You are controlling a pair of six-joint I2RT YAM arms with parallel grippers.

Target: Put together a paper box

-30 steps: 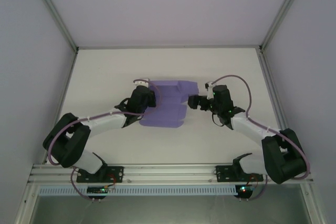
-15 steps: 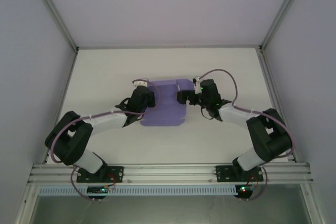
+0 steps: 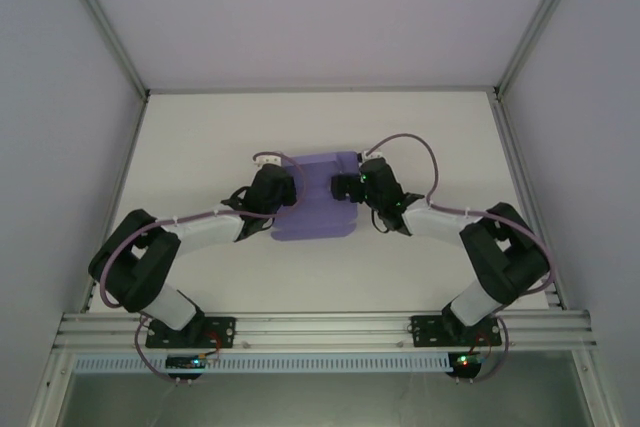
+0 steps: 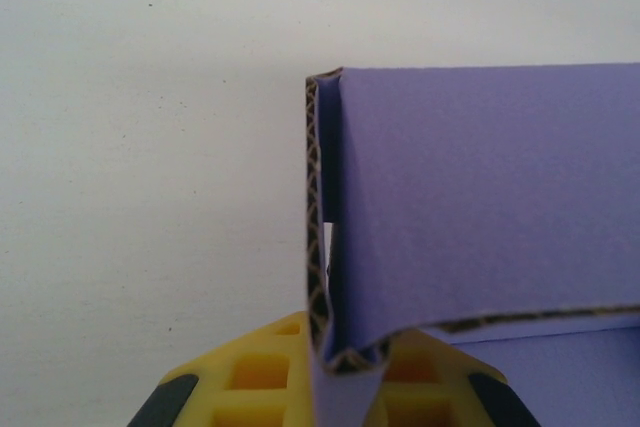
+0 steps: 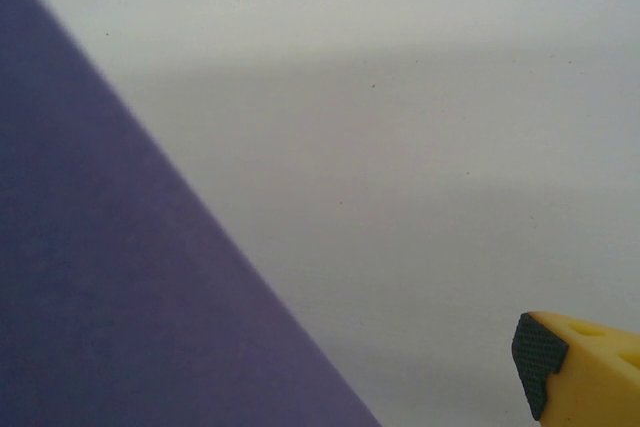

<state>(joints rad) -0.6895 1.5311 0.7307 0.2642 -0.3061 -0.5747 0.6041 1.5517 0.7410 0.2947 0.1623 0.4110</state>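
Note:
The paper box (image 3: pixel 315 209) is lavender-purple card lying mid-table, partly folded. My left gripper (image 3: pixel 284 190) is shut on its left edge. In the left wrist view the yellow fingers (image 4: pixel 255 377) pinch a folded-up wall of the paper box (image 4: pixel 480 197), whose brown corrugated edge stands upright. My right gripper (image 3: pixel 345 187) is open and sits over the box's right edge. In the right wrist view one yellow finger (image 5: pixel 585 367) with a black pad shows at the lower right. A purple panel of the paper box (image 5: pixel 110 297) slants across the left; the other finger is hidden.
The white table (image 3: pixel 420 137) is walled by pale panels with aluminium posts (image 3: pixel 100 22) at the back corners. A metal rail (image 3: pixel 320 329) carrying both arm bases runs along the near edge. Purple cables loop over each wrist.
The right arm has swung left, from beside the box's right flap to over its right edge. The box now looks narrower on that side. The left gripper has kept its grip.

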